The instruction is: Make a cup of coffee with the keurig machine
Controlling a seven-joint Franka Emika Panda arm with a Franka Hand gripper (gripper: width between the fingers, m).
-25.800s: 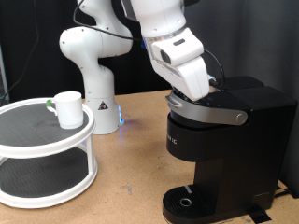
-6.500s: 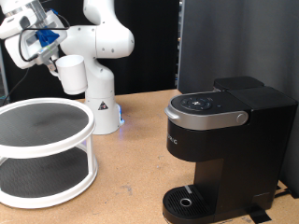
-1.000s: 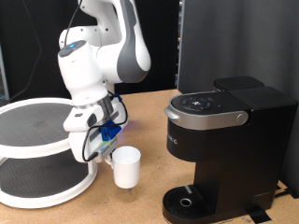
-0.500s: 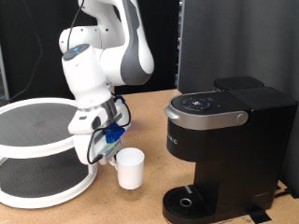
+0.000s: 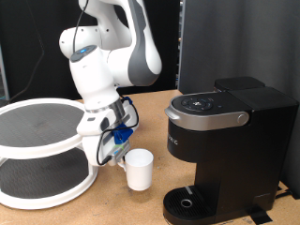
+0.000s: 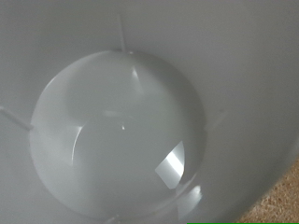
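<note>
Since the frame half a second back, I see the cup (image 5: 140,170) has shifted toward the exterior view's right and slightly lower, closer to the keurig machine (image 5: 225,150); the arm has leaned the same way with it. Far earlier the cup stood on the top tier of the white two-tier round stand (image 5: 47,150); that tier now carries nothing I can make out. The gripper (image 5: 119,150) sits at the cup's side nearest the stand, its blue-marked fingers at the rim and handle area, and the cup appears carried by it, hanging just above the brown tabletop (image 5: 131,202) between stand and machine; I cannot see the finger gap itself, so how wide the jaws stand I cannot tell. In the wrist view the cup (image 6: 121,140) fills the frame: smooth glossy white interior, circular floor, bright reflections, no liquid or object inside. The machine is boxy and matte black, with a silver-grey ring around the lid, round buttons on top, and a circular drip tray (image 5: 190,202) at its base, bare. The stand's tiers have dark mesh-like surfaces inside white rims.
</note>
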